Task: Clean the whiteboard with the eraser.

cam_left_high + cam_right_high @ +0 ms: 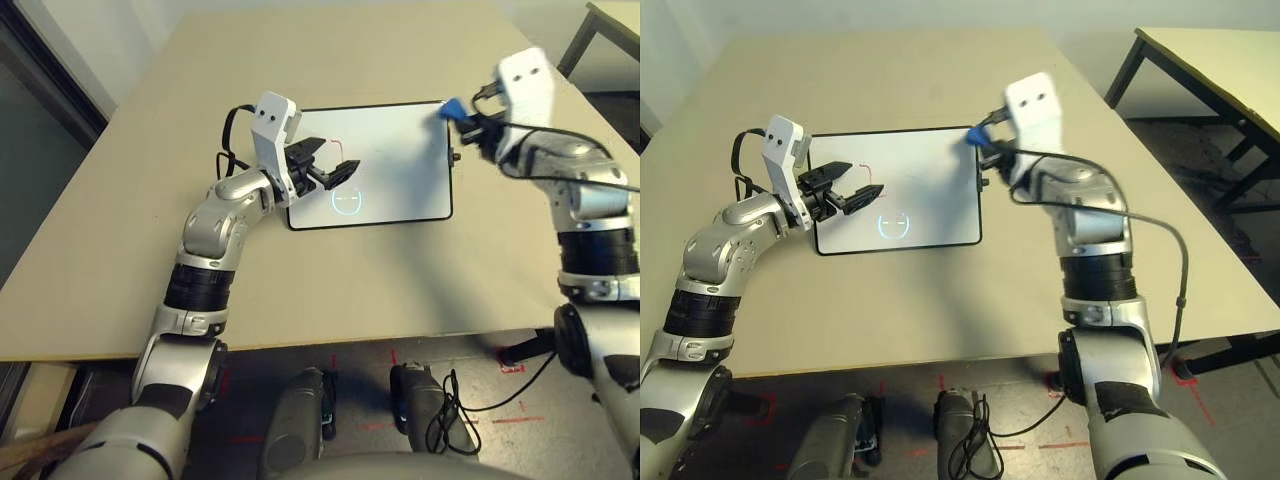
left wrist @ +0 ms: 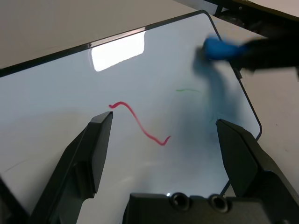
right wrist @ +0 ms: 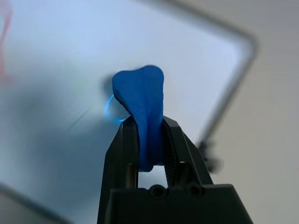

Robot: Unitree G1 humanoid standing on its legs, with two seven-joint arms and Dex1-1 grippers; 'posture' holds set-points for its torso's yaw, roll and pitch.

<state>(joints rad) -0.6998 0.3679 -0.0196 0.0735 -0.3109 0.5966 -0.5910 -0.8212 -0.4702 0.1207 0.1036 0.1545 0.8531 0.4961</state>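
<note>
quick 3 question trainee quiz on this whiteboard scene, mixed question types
1. True or false: the right hand is shut on the eraser.
2. Which colour is the wavy line on the whiteboard near the left hand? A red, B black, C yellow
3. Fill in: the eraser is near the board's far ____ corner, by the robot's own sides.

Key
1. True; its fingers pinch the blue block.
2. A; the red line lies between the open fingers in the left wrist view.
3. Right.
</note>
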